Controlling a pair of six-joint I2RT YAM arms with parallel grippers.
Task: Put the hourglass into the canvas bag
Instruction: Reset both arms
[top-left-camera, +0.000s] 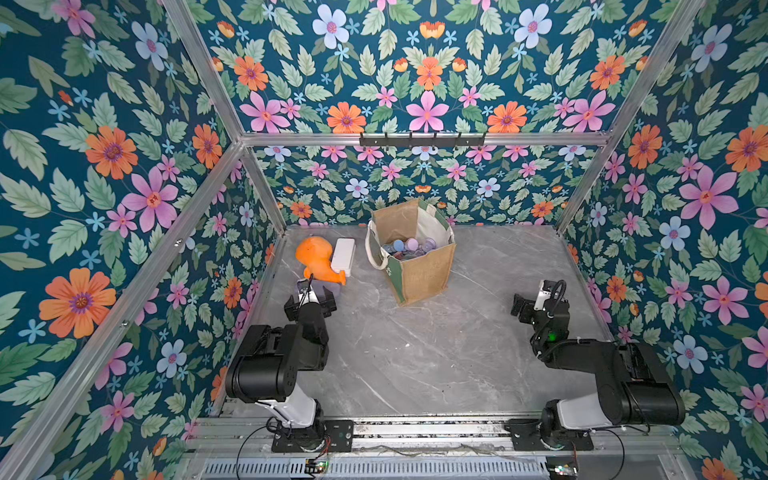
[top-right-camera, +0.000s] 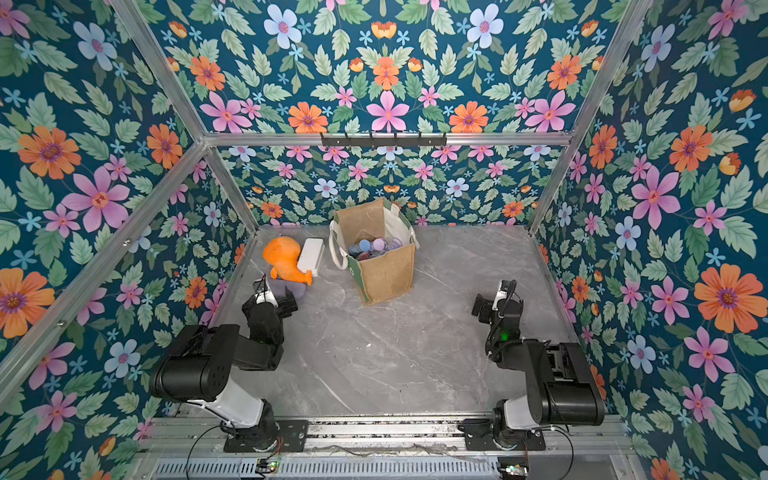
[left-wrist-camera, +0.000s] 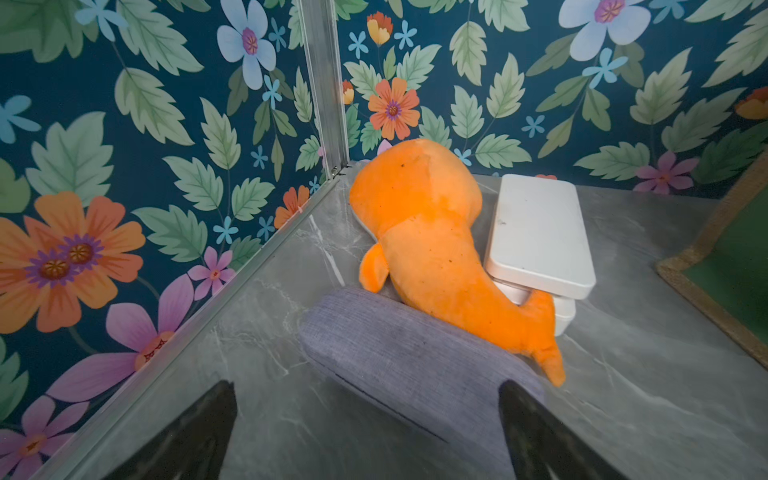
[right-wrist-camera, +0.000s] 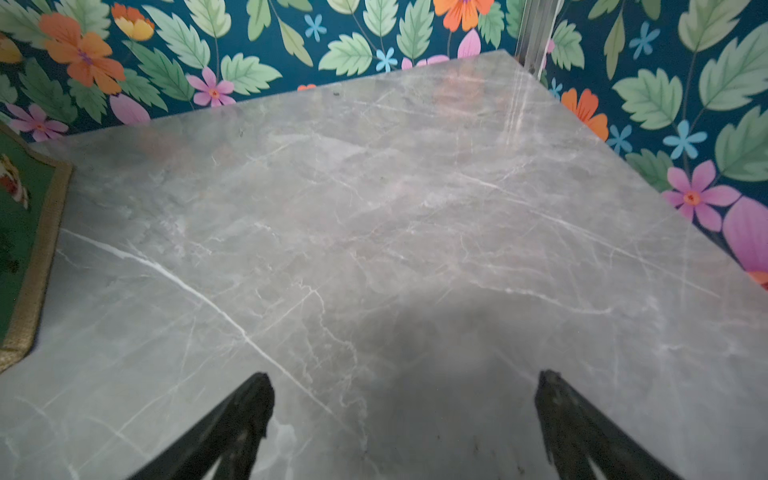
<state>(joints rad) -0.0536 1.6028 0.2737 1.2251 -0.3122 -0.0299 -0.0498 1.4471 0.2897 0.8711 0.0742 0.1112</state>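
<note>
The canvas bag (top-left-camera: 419, 268) (top-right-camera: 386, 272) stands upright and open-mouthed at the back middle of the grey marble table (top-left-camera: 457, 345). Inside it lie several small items with round blue, pink and purple ends (top-left-camera: 409, 245) (top-right-camera: 376, 245), which look like hourglasses. My left gripper (top-left-camera: 311, 300) (top-right-camera: 271, 301) (left-wrist-camera: 365, 386) is open at the left, low over a grey fabric case (left-wrist-camera: 399, 361), holding nothing. On the right, my right gripper (top-left-camera: 523, 309) (top-right-camera: 482, 309) (right-wrist-camera: 403, 378) is open over bare table. A green side panel of the bag shows at the edge of each wrist view (left-wrist-camera: 731, 266) (right-wrist-camera: 20, 249).
An orange plush toy (top-left-camera: 318, 259) (left-wrist-camera: 432, 249) lies in the back left corner, its tail on the grey case (top-left-camera: 322, 287). A white flat box (top-left-camera: 344, 254) (left-wrist-camera: 540, 237) leans beside it. Flowered walls with aluminium rails enclose the table on three sides.
</note>
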